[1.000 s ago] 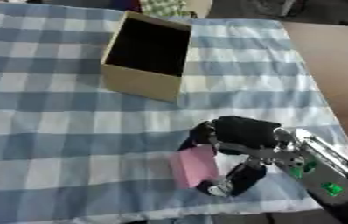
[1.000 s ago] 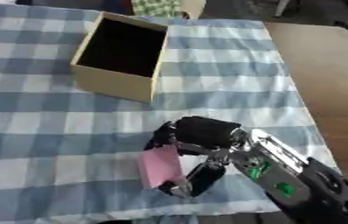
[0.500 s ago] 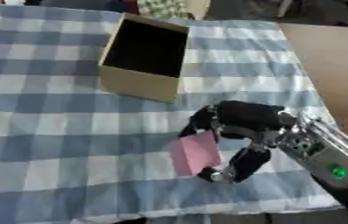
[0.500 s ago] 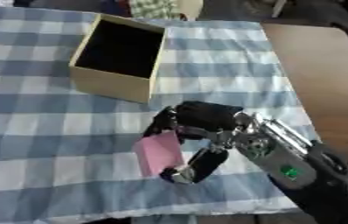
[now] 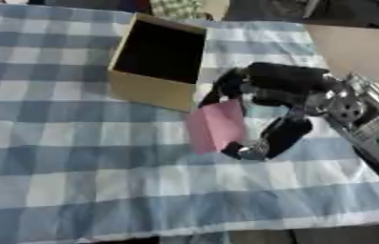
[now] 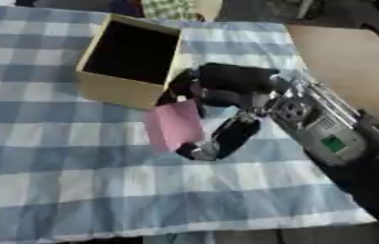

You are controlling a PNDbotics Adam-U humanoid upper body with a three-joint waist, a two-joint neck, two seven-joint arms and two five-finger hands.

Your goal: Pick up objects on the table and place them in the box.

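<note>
Raised since 1 s ago, right hand [image 5: 280, 90] pinching pink obj [image 5: 216, 125], now just beside box [image 5: 155, 62]

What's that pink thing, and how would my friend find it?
Start at the open cardboard box on the blue checked tablecloth. Just right of its near corner, the black right robot hand pinches a pink block. Nothing else here is pink.

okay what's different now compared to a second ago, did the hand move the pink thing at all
Yes. The right hand, fingers curled round the pink object throughout, has carried it from near the front edge of the checked cloth up and toward the open box; it now hangs just beside the box's near right corner. The box itself looks unmoved on the cloth. The left hand shows in no picture.
</note>
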